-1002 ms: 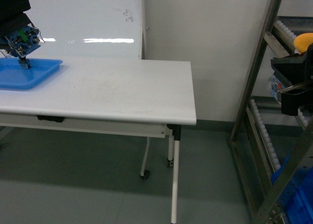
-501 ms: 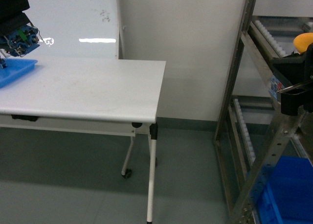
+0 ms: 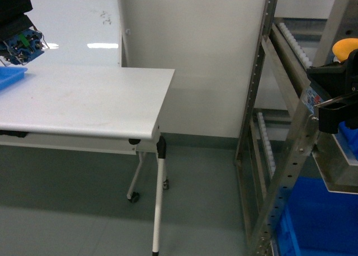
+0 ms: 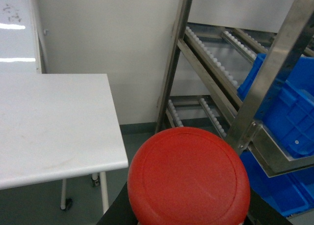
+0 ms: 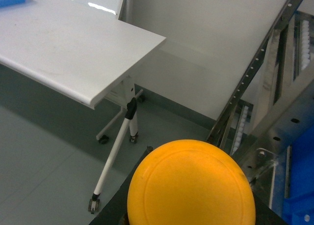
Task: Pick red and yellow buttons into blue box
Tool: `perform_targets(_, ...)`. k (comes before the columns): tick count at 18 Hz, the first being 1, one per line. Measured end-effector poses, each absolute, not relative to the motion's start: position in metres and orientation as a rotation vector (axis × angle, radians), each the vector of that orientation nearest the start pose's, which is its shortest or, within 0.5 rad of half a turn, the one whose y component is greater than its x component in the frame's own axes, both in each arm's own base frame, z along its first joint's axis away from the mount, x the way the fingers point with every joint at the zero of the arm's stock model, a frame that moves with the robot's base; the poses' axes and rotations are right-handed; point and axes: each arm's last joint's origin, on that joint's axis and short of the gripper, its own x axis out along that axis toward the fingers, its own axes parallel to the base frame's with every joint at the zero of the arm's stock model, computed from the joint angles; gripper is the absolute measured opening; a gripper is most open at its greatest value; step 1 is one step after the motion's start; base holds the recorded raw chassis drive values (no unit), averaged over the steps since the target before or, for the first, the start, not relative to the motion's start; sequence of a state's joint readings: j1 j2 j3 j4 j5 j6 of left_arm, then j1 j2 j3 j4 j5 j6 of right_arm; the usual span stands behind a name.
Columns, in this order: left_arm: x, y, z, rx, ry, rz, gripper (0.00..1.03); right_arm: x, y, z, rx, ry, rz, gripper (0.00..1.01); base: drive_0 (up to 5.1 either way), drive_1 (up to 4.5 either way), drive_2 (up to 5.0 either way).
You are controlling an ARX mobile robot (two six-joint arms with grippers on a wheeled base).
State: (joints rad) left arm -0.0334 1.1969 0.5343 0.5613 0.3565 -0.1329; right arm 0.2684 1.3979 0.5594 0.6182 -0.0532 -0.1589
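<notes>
From my remote station I judge the step in hand to be carriage: both buttons are picked and I am between the pick and the drop. The largest thing ahead is the steel roller rack [image 3: 291, 127] at the right, its sloped lanes running down toward me. Left of it stands the white counter [image 3: 84, 99], bare across most of its top, with only the corner of a shallow blue tray [image 3: 10, 76] showing at its far left edge. Low in the rack, at the bottom right of the head view, sits a blue box [image 3: 319, 222], seen only in part behind an upright; I take it for the likely drop point, though I cannot confirm which of the blue crates in the rack is the intended one. The left tool [image 3: 19, 46] hangs high over the counter's left end, and its wrist view is filled by the red button [image 4: 189, 176], cap toward the lens, so I read that tool as gripping it. The right tool [image 3: 338, 102] sits before the rack, with the yellow button [image 5: 191, 183] clamped in it, its cap edge also showing in the head view. As I judge it, the next move calls for bringing each tool over the box's open mouth, clear of the rack uprights, before any release.
</notes>
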Motion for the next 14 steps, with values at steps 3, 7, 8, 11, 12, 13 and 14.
perform_targets(3,0.2475,-0.0185,0.2362,-0.148,0.126,-0.383,0.24,0.2670,0.0750,0.2004,-0.181,0.194,0.337,0.26,4.6,-2.06,-2.1)
perform_targets(7,0.2475,-0.0188,0.2367,-0.147,0.123,-0.386,0.24,0.2670,0.0749,0.2004,-0.181,0.194,0.336,0.26,4.6,-2.06,-2.1)
perform_targets(8,0.2475,-0.0188,0.2362,-0.148,0.127,-0.386,0.24,0.2670,0.0749,0.2005,-0.181,0.193,0.336,0.26,4.6,-2.06,-2.1)
perform_targets(11,0.2475,-0.0190,0.2363,-0.147,0.126,-0.387,0.24,0.2670,0.0748,0.2004,-0.181,0.194,0.336,0.26,4.8,-2.19,-2.2)
perform_targets(12,0.2475,-0.0190,0.2364,-0.147,0.125,-0.387,0.24,0.2670,0.0748,0.2003,-0.181,0.195,0.336,0.26,4.9,-2.25,-2.3)
perform_targets(13,0.2475,-0.0190,0.2362,-0.147,0.127,-0.387,0.24,0.2670,0.0750,0.2004,-0.181,0.194,0.337,0.26,4.9,-2.25,-2.3)
perform_targets(14,0.2475,-0.0190,0.2363,-0.147,0.126,-0.387,0.24,0.2670,0.0749,0.2003,-0.181,0.195,0.337,0.26,4.9,-2.25,-2.3)
